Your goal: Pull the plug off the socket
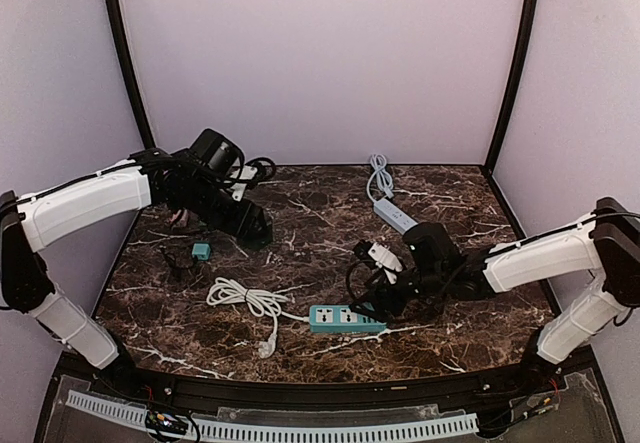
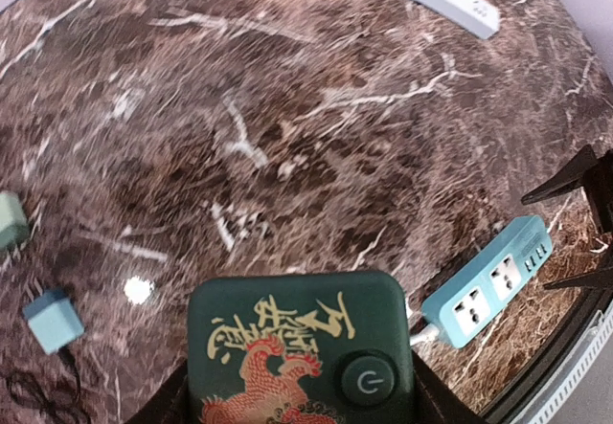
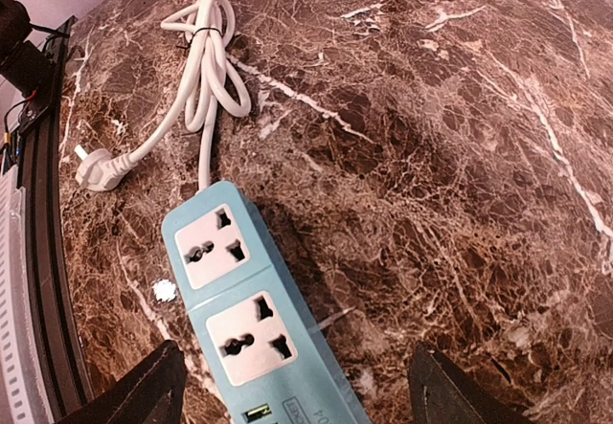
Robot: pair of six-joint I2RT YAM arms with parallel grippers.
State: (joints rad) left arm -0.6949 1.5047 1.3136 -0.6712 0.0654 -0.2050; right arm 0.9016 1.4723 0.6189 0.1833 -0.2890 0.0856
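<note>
The right fingers (image 3: 158, 390) are spread wide, one on each side of the teal socket strip (image 3: 239, 300). Both of its visible outlets are empty. The white plug (image 3: 94, 168) lies loose on the bench (image 3: 460, 156) near the strip's far end. The left fingers (image 2: 158, 410) pinch a dark green unit (image 2: 297, 347). Judgement: the pull appears complete. The next move calls for closing the right fingers on the strip.

glossy marble-look table (image 3: 431, 156); smooth plastic teal socket (image 3: 239, 309); white rubbery cord (image 3: 206, 70).

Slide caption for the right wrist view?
Open right gripper over teal power strip, both sockets empty, white cord coiled beyond.
</note>
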